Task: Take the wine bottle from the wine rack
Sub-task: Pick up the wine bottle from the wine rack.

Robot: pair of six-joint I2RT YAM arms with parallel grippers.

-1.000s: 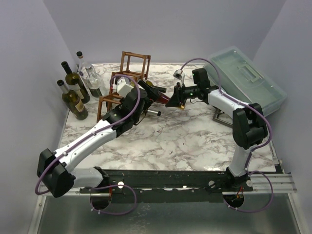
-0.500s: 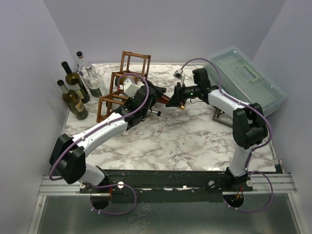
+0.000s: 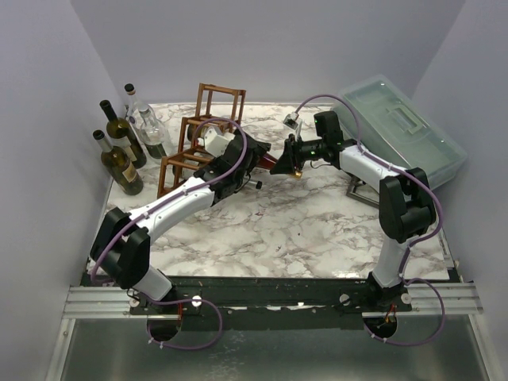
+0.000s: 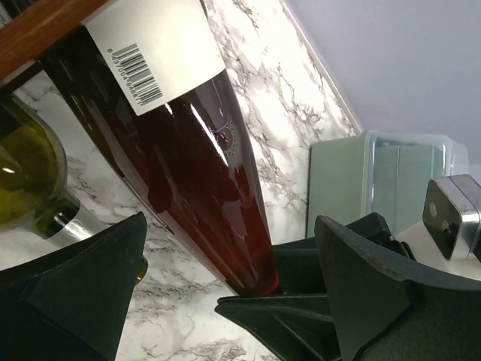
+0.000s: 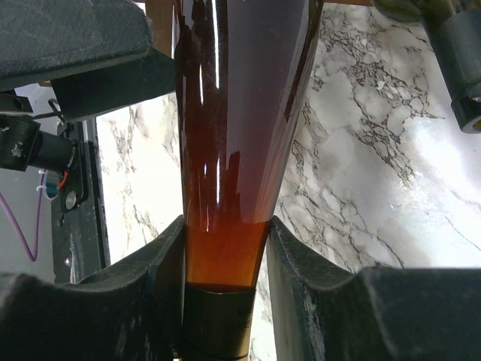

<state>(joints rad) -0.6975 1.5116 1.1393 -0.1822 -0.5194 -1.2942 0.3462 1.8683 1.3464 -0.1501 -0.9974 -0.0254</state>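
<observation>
The wine bottle, dark red glass with a white barcode label, lies in the reddish-brown wooden wine rack, neck pointing right. My right gripper is shut on the bottle's neck just above the black capsule; in the top view it sits right of the rack. My left gripper is open, its fingers wide apart on either side of the bottle's shoulder without touching it. In the top view it is at the rack's right side, over the bottle.
A greenish bottle lies lower in the rack. Several upright bottles stand at the back left. A translucent lidded box is at the back right, with a small metal stand in front of it.
My left arm has lowered its open gripper a little at the bottle's shoulder. My right gripper has stayed on the neck.
</observation>
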